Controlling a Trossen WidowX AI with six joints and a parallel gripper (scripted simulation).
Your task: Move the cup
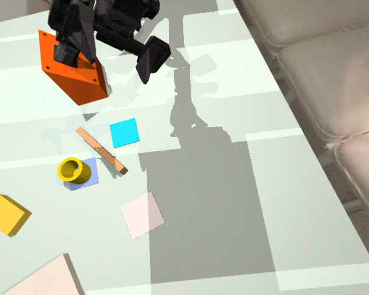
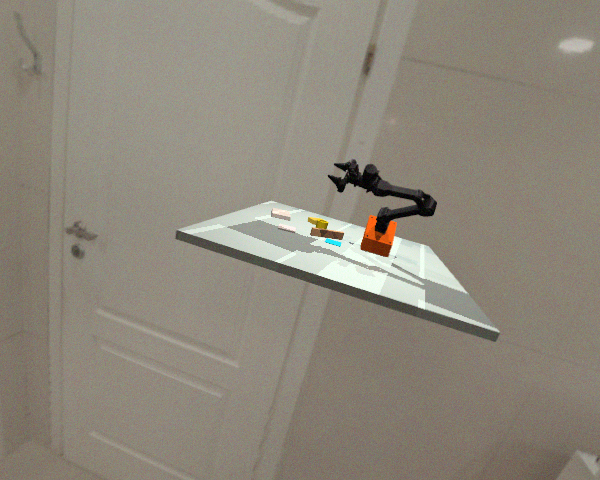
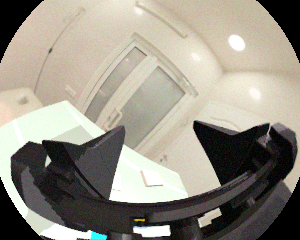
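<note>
At the wrist camera, nearest of all, I see my gripper (image 3: 160,127) with its two dark fingers spread wide and nothing between them; through the gap there is only pale table with a pale pink block on it, and the room beyond. The jaws are released and hold nothing.

From the top view the gripper (image 1: 121,57) hangs high over the table (image 1: 210,190), close above the orange base (image 1: 73,76) and well apart from everything I need. So I judge this to be the first step: the approach has not begun in earnest, and the cup is not yet grasped.

Farther out sits the cyan pad (image 1: 124,132), bare. Just beyond it a wooden bar (image 1: 101,150) lies slantwise, between that pad and the yellow cup (image 1: 74,170). The cup stands upright on the blue pad (image 1: 86,174), mouth open to the top; I can make out only a small glint inside, so I cannot count the marbles.

The next move, as I judge it, calls for coming down beside the cup with the fingers straddling its wall, level, and closing gently. The carry to the cyan pad must lift over the bar and keep the cup upright throughout.

Farthest lie a pale pink pad (image 1: 141,215) and a yellow block (image 1: 7,215), out of the way.
</note>
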